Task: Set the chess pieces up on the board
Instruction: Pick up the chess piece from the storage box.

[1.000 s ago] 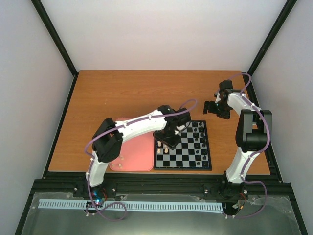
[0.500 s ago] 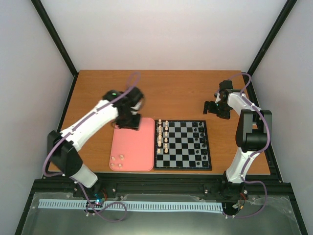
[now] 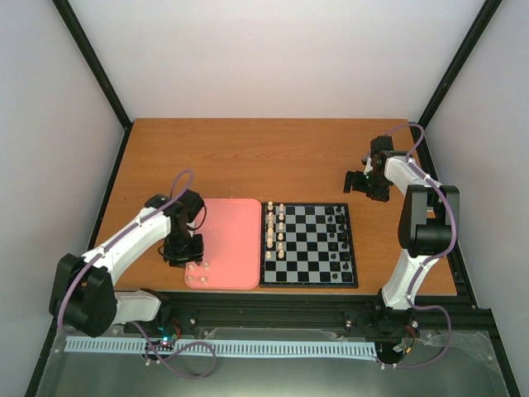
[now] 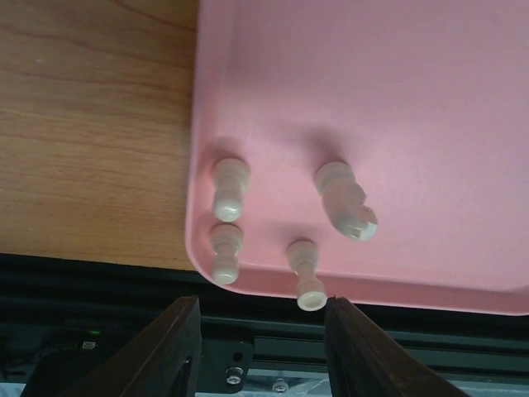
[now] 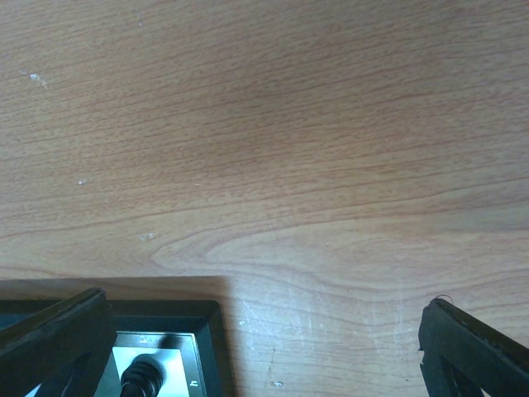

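While the left gripper [image 4: 263, 331] hovers spread and empty over chess pieces [image 4: 229, 188] on the tray [image 4: 430, 124], pinching one for the board [image 3: 310, 284] comes next; the right gripper [image 5: 260, 335] gapes idle.

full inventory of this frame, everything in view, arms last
table: one, brown wood, under everything
tray: one, salmon pink, left of the board
board: one, black and pale grey chequered, right of the tray
cream pieces on the tray: four, cream-white, near-left corner of the tray
cream pieces on the board: several, too small to count, cream-white, left two files
black pieces: several, too small to count, black, right two files
left tool: one, black fingers, open, above the tray's near-left corner
right tool: one, black fingers, open, above bare table past the board's far right corner
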Controlling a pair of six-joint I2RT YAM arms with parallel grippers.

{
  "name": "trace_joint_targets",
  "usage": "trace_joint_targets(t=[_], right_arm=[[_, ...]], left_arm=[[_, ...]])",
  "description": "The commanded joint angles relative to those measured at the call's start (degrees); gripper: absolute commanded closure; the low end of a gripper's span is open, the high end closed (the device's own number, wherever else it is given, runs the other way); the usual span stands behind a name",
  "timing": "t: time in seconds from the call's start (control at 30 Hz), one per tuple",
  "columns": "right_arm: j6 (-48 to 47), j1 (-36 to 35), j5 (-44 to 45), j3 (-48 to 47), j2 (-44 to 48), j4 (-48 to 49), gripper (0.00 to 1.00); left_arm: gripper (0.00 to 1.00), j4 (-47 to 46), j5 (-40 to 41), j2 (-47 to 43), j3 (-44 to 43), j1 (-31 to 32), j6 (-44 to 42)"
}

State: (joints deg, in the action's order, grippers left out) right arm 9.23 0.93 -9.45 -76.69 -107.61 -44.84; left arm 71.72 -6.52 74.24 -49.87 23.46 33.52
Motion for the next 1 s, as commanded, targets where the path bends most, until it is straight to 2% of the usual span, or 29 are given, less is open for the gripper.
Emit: trace_joint_targets(t=[0.0, 0.53, 0.73, 0.97], right_arm=[[-0.53, -0.40, 0.78, -0.35, 0.64, -0.16, 0.00], [-0.31, -0.44, -0.04, -0.07, 0.98, 0.10, 0.00], [-0.40, -0.45, -0.30, 0.06, 1.12, 0.19, 0.00], [-0.45, -0.48, -0.88, 0.04, 1.00, 0.28, 0.00]], left_arm=[[0.56, -1.69, -0.86, -3.64, 1.78, -3.03, 2.77], [0.58, -6.31, -2.11, -0.37, 5.95, -4.68, 3.75], [0.65, -7.20, -2.74, 2.46, 5.86, -6.06, 3.25], [0.69, -7.65, -2.86, 3.57, 5.88, -7.44, 2.87]])
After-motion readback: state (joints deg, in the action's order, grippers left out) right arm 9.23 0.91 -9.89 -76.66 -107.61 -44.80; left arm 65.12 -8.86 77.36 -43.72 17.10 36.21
